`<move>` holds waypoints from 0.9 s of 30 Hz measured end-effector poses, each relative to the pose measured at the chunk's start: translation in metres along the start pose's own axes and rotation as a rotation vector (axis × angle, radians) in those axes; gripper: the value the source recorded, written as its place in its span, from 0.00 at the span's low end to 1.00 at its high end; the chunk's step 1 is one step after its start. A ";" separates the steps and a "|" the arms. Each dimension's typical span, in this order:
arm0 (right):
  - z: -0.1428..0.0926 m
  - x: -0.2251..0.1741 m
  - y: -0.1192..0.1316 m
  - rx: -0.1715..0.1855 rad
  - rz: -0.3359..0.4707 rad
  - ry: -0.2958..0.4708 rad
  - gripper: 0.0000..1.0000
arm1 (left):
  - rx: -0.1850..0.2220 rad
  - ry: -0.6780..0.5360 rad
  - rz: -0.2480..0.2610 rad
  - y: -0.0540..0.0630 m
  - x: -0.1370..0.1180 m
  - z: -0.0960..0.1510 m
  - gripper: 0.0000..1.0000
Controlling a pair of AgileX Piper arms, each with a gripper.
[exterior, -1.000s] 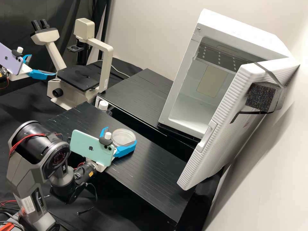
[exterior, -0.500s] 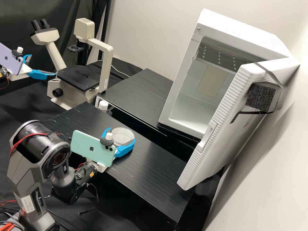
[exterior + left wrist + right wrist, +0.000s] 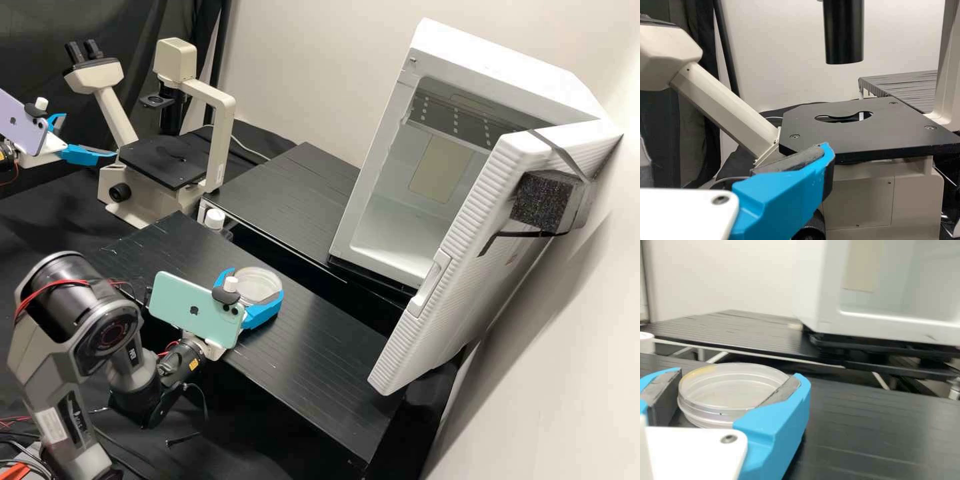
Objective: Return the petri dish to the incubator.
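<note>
Right blue-fingered end effector [image 3: 255,283] holds a clear round plastic petri dish [image 3: 260,287] between its fingers [image 3: 265,311]; left end effector [image 3: 89,135] wide

Looked like clear, glossy plastic on the dish [image 3: 258,284] at eight o'clock in the high view, ribbed plastic on the door [image 3: 467,227] at three. Showed rough foam in the block [image 3: 541,200] at three, matt cloth in the curtain [image 3: 33,33] at ten, low-sheen boards on the table [image 3: 320,373] at six.
</note>
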 end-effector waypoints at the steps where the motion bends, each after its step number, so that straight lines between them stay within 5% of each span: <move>1: 0.002 -0.002 0.005 0.006 0.017 -0.007 0.00 | 0.000 0.000 0.000 0.000 0.000 0.000 1.00; 9: 0.018 -0.006 0.036 0.026 0.153 -0.098 0.00 | 0.000 0.000 0.000 0.000 0.000 0.000 1.00; 20: 0.042 0.064 0.096 0.049 0.364 -0.133 0.00 | 0.000 0.000 0.000 0.000 0.000 0.000 1.00; 27: 0.040 0.108 0.120 0.056 0.418 -0.124 0.00 | 0.000 0.000 0.000 0.000 0.000 0.000 1.00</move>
